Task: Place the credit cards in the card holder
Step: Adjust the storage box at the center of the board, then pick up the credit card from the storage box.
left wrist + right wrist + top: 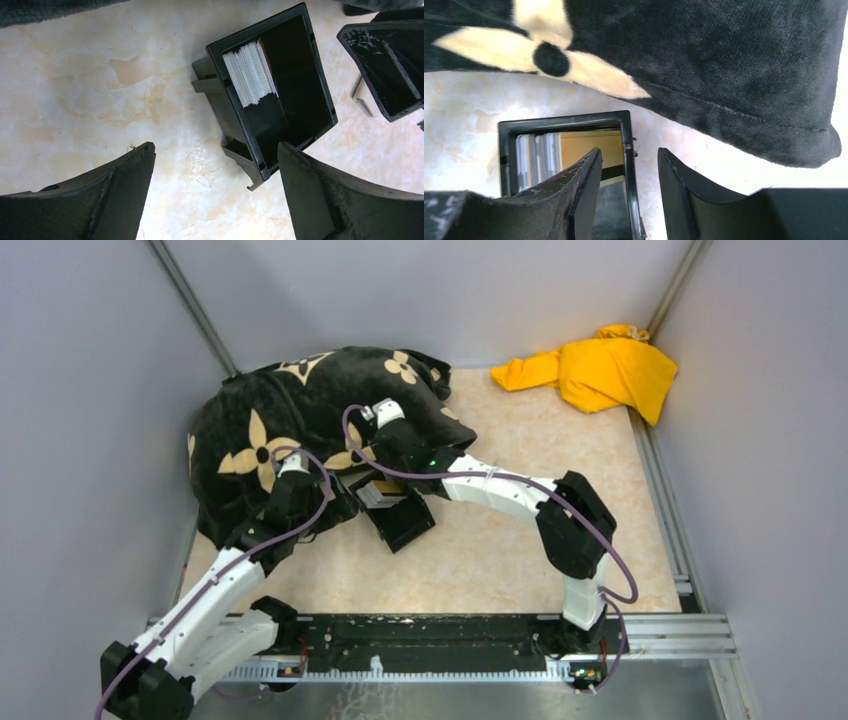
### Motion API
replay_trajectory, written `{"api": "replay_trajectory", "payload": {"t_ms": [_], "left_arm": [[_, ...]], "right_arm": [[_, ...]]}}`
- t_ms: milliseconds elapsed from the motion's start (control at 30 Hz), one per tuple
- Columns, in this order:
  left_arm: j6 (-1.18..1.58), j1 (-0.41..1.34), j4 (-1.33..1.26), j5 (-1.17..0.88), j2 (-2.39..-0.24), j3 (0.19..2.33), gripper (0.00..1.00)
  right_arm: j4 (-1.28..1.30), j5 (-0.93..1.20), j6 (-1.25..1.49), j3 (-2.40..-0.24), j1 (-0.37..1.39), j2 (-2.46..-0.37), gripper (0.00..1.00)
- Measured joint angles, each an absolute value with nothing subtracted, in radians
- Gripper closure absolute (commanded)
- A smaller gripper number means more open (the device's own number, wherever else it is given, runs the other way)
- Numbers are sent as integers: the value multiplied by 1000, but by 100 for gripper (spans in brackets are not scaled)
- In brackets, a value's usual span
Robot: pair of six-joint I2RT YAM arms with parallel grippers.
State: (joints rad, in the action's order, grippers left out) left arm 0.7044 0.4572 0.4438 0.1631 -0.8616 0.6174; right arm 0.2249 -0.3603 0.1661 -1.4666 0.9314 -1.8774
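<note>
No tan folding wallet is in view. An open black box stands on the table and holds a stack of pale cards set on edge. A gold-orange card with a black stripe leans against the stack. I cannot pick out a light blue card. My right gripper is open and empty. Its jaws straddle the box's right wall, one finger over the inside and one outside. My left gripper is open and empty, well above the table beside the box's near corner.
A black cushion with beige flower shapes lies at the back left, close behind the box. A yellow cloth lies at the back right corner. Grey walls close in the table on three sides.
</note>
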Motion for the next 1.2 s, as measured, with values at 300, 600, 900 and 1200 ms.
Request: {"api": "replay_trajectory", "payload": {"t_ms": [300,600,900,1200], "left_arm": [[773,457,434,169,-771,543,5],[795,457,421,169,-769,509,5],[797,457,412,175,-758,506,5],[797,457,383,176,-762,495,5]], "right_arm": [[260,-300,133,-1480,994,-1858,54],[280,-213,159,-1505,991,-1899,51],[278,-121,196,-1508,948,-1959,49],[277,-77,197,-1508,933,-1977,47]]}}
